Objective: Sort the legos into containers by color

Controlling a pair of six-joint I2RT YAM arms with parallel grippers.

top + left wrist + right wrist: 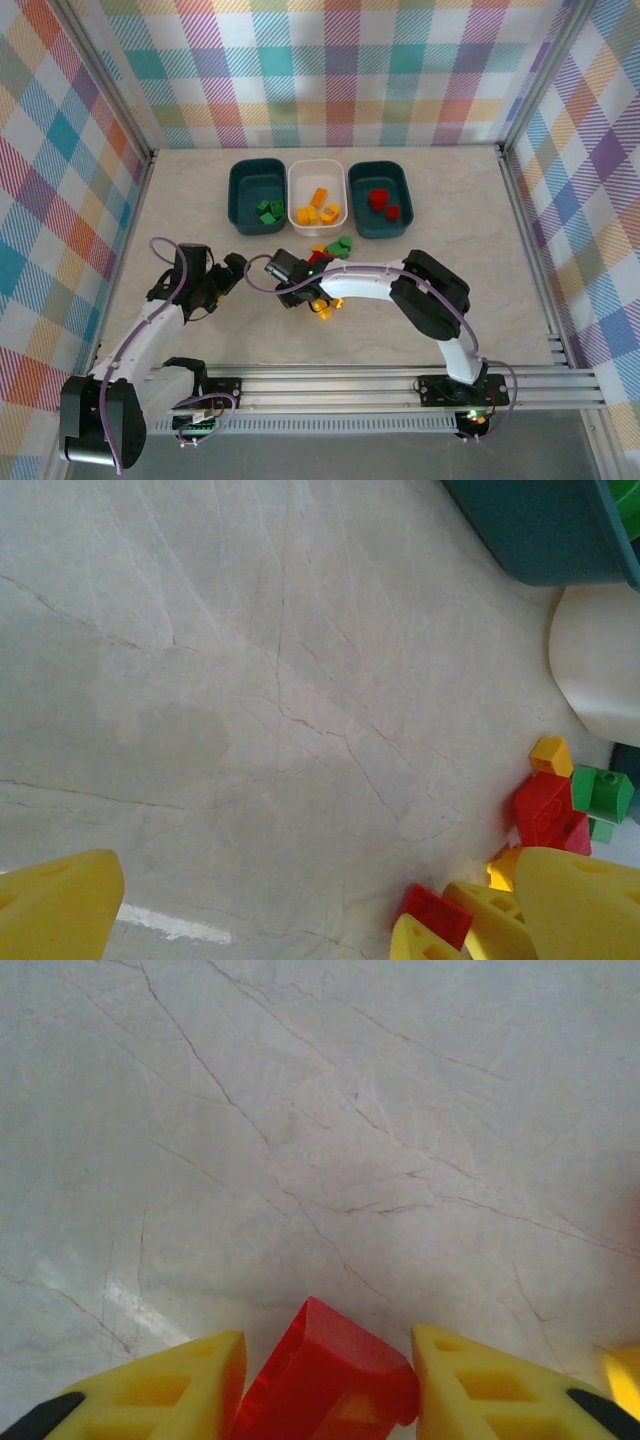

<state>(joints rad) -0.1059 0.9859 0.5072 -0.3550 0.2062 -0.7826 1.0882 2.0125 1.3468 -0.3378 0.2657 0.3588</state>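
Observation:
My right gripper (pixel 328 1340) is shut on a red lego (pixel 322 1385), which sits tilted between the two yellow fingers just above the table. From above, the right gripper (pixel 298 292) lies left of the loose legos (pixel 330 250), beside orange ones (pixel 323 306). My left gripper (pixel 237 268) stands open and holds nothing, a little to the left. In the left wrist view the left gripper (pixel 320 872) is spread wide over bare table, and the held red lego (pixel 438 912) appears at lower right. The containers stand in a row at the back: a teal one (pixel 240 205) with green legos, a white one (pixel 300 185) with orange, a teal one (pixel 400 200) with red.
Loose red (pixel 545 810), green (pixel 602 792) and orange (pixel 551 755) bricks lie near the white bin's corner (pixel 600 670). Plaid walls close in the marble table (pixel 480 260) on three sides. Open tabletop lies to the right and far left.

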